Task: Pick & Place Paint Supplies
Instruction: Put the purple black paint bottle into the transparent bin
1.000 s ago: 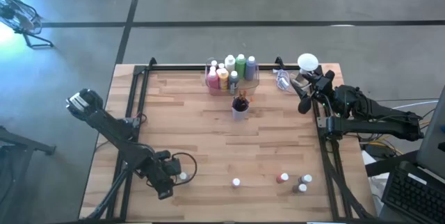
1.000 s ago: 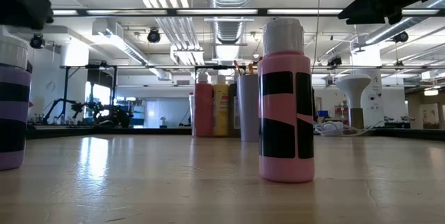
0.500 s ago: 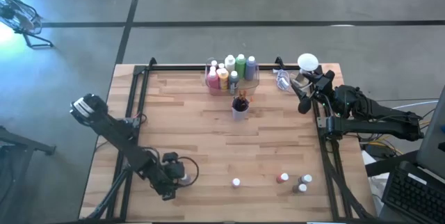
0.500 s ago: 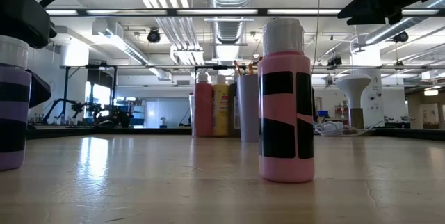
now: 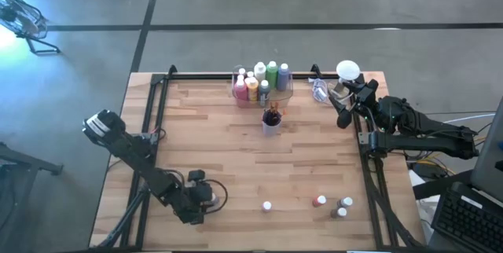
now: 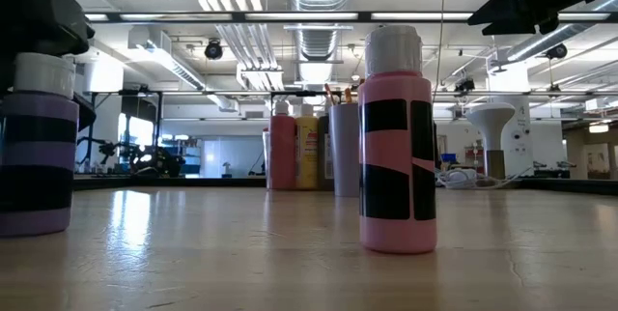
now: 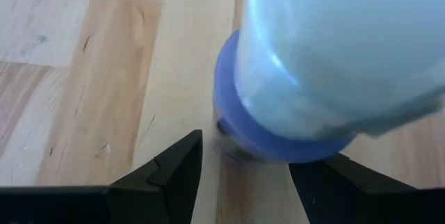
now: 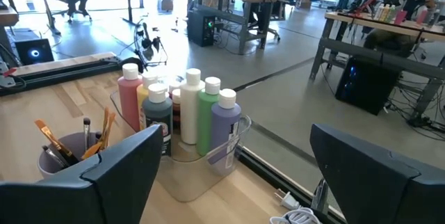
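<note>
At the near left of the tabletop (image 5: 236,166), the left gripper (image 5: 201,196) is closed around a small purple bottle (image 6: 37,147) that stands upright, white cap up, held between its fingers. The container (image 5: 262,86) of bottles lies at the far middle edge, well away up and to the right of this gripper. The right gripper (image 5: 343,108) waits wide and empty by the far right edge, much nearer that container

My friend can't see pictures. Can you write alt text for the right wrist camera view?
A clear bin of tall paint bottles stands at the wooden table's edge, beside a cup of paintbrushes. The right gripper frames them with its dark fingers wide open and empty.
</note>
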Tool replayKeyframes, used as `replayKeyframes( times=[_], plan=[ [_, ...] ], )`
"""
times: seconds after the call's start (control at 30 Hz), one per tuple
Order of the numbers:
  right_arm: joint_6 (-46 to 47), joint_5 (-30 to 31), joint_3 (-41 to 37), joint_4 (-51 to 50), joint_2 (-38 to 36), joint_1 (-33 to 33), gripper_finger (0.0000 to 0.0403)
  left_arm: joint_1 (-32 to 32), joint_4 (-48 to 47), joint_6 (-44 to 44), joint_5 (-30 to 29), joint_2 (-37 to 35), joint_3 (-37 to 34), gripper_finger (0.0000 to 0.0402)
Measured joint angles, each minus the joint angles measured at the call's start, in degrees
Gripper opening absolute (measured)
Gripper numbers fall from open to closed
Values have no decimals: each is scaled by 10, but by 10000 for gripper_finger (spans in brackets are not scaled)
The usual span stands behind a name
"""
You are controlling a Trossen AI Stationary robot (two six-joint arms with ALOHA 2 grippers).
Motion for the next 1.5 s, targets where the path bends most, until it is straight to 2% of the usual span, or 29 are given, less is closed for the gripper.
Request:
replayKeyframes(
  times=[0.27,0.6,0.77,0.9,1.0,1.07,1.23,1.5],
  plan=[
    [0,0,0,0,0,0,338,0,42,31,-2,0,0,211],
    [0,0,0,0,0,0,308,0,52,68,-45,0,-1,208],
    [0,0,0,0,0,0,294,3,52,80,-54,0,-1,170],
    [0,0,0,0,0,0,284,16,54,95,-91,0,-1,130],
    [1,0,0,0,0,0,278,41,63,93,-134,0,-1,119],
    [0,0,0,0,0,0,274,67,68,97,-134,0,0,120],
    [0,0,0,0,0,0,261,163,114,148,-60,0,0,125],
    [0,0,0,0,0,0,241,314,262,262,81,0,1,125]
  ],
)
